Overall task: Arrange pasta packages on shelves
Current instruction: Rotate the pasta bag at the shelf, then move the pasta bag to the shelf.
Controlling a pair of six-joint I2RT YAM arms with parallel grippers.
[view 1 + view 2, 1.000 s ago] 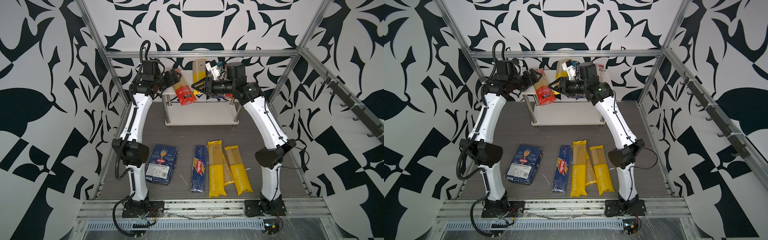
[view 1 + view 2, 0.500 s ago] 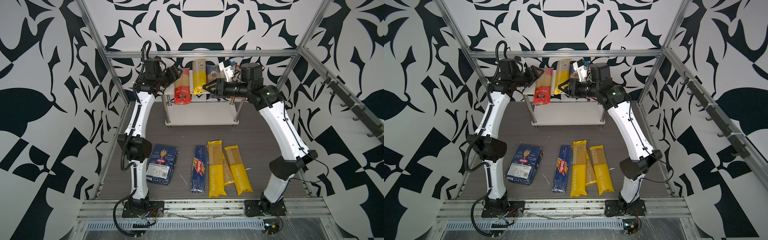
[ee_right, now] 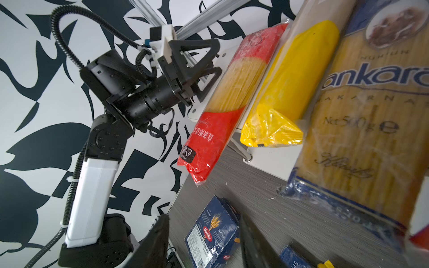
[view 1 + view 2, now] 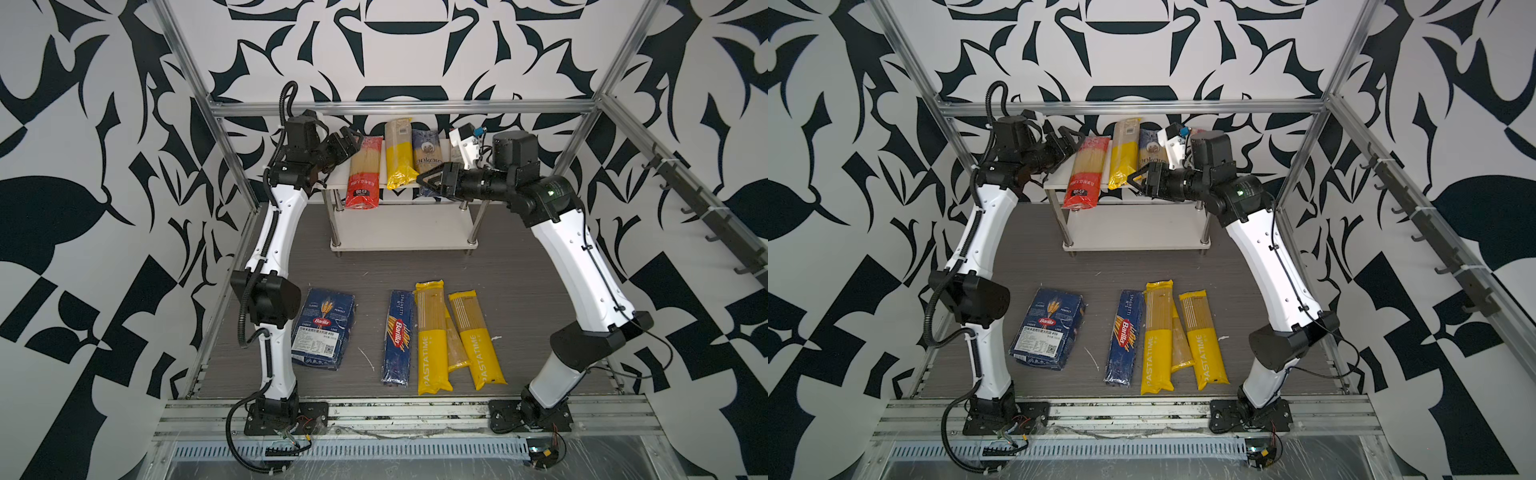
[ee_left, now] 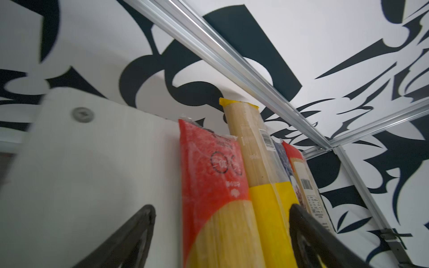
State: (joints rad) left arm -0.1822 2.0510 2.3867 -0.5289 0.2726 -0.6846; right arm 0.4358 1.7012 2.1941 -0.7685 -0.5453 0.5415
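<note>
Two cameras sit side by side, high at the front, looking down toward the back wall, far enough to take in the whole tabletop [image 4: 374, 266] and the shelves [image 4: 399, 228]. The left wrist camera skims the top shelf from very close. The right wrist camera looks across at the left arm [image 3: 92, 185]. All see the red pack [image 5: 209, 174].

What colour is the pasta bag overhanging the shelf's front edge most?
Red bag, clear middle showing spaghetti; best seen in the right wrist view.
</note>
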